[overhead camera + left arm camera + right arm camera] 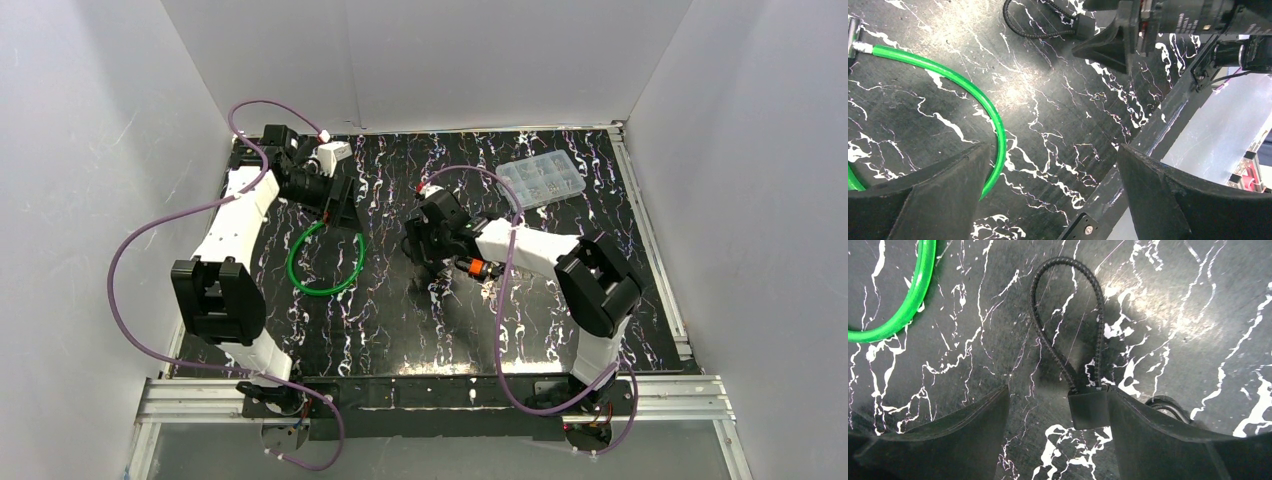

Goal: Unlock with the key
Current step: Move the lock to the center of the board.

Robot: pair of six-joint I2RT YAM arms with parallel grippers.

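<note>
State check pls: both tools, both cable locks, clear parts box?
black cable lock: flat on table, both cable ends in its body.
green cable: flat on table, curved, untouched.
parts box: far right of table, lid looks shut.
left tool: open, empty.
right tool: open around black cable lock's body, not clamped.

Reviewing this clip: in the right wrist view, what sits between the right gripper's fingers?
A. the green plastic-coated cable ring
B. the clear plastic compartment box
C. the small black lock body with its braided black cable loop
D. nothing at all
C: the small black lock body lies between the open fingers of the right gripper, close by one finger, while the green cable ring lies off to the side.
</note>
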